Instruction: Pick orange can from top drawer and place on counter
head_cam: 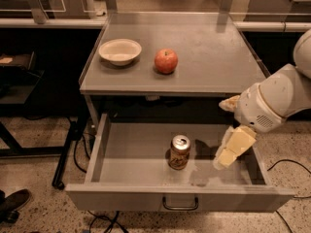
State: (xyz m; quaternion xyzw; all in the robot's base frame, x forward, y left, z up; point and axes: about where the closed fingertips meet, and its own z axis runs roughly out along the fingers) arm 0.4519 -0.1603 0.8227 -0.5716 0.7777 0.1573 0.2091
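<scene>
The orange can point(179, 152) stands upright in the middle of the open top drawer point(131, 171), silver top up. My gripper point(232, 148), with cream-coloured fingers, hangs over the right part of the drawer, to the right of the can and apart from it. It holds nothing. The white arm reaches in from the right edge. The counter point(214, 57) is the grey tabletop above the drawer.
A cream bowl point(120, 51) and a red apple point(166, 60) sit on the counter's left half. The drawer's wire handle point(180, 205) is on its front panel. Cables and a black stand leg point(65, 149) lie on the floor at left.
</scene>
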